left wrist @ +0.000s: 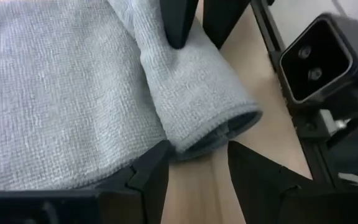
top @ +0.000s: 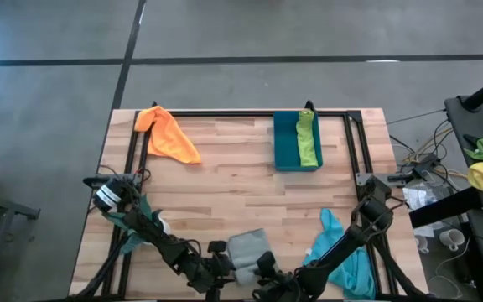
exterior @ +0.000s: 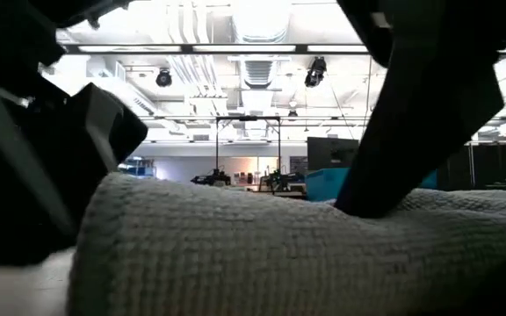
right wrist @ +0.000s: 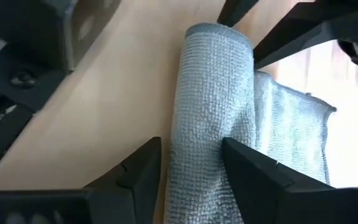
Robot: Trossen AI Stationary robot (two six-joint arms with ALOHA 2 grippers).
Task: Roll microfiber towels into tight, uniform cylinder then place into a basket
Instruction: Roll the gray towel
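Step in hand: rolling the grey towel [top: 246, 250] at the near edge of the table [top: 225, 168]; judging by the wrist views, part is already wound into a roll and part lies flat beside it.
Left gripper [left wrist: 197, 163]: low at one end of the roll, fingers apart with the rolled end of the towel just between them; they look set around it rather than squeezing, so I call them open at the roll's end.
Right gripper [right wrist: 191, 163]: at the other end, its two fingers straddling the roll, one pressed into the fabric; a light pinch on the roll by the look of it.
Roll shape: even along its length in the right wrist view, but with the end loose and hollow in the left wrist view.
How to do it well: keep both ends turning together so the cylinder does not cone; hold gentle inward pressure so the layers stay tight; keep the flat part smooth ahead of the roll.
Risk: one end running ahead would skew the roll or let it loosen.
Basket [top: 285, 151]: at the far right of the table, holding the green towel [top: 308, 141] already rolled.
Waiting: the orange towel [top: 168, 134] at the far left, the turquoise towel [top: 342, 256] heaped under the right arm.
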